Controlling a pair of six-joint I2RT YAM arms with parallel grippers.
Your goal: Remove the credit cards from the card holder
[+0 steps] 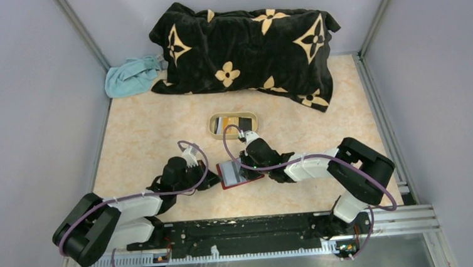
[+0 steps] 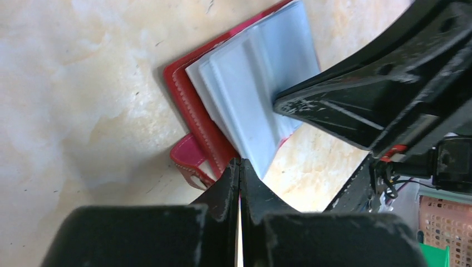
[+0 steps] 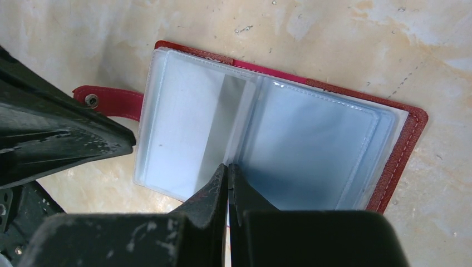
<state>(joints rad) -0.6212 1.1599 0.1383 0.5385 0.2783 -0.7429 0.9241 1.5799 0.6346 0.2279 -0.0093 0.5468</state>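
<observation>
Setting: pale marbled table (image 1: 134,140) boxed in by grey walls (image 1: 23,92), with a black mounting rail (image 1: 247,230) along the 6 o'clock edge.

Right pincer (image 3: 227,169): jaws closed to a hairline. The tips rest on the clear sleeves (image 2: 250,89) at the middle fold of the card holder (image 3: 311,144). Whether a sleeve leaf is pinched cannot be told.

Left pincer (image 2: 239,167): jaws narrowed to a thin slit. The tips sit at the holder's edge, just beside the red tab (image 3: 114,103). A grip on the edge cannot be confirmed.

Card holder: dark red, lying open and flat at table centre between the two pincers, pale blue-grey inside facing up. From above, the long axis runs close to 9-to-3, with the 3 o'clock end turned slightly toward the back. In the right wrist view the tab sticks out at 9 o'clock, toward the left pincer.

Credit cards (image 1: 233,122): black, orange-yellow and white, lying in a beige oval tray (image 1: 211,128) at 12 o'clock of the holder, near but apart from it.

Room: a strip of tabletop shows between holder and tray. Wider stretches run out at 9 and 3 o'clock to the walls.

Back edge: a black blanket (image 1: 246,45) with tan flowers at 12 o'clock, and a light blue cloth (image 1: 128,78) at 10 o'clock, touching the blanket.
</observation>
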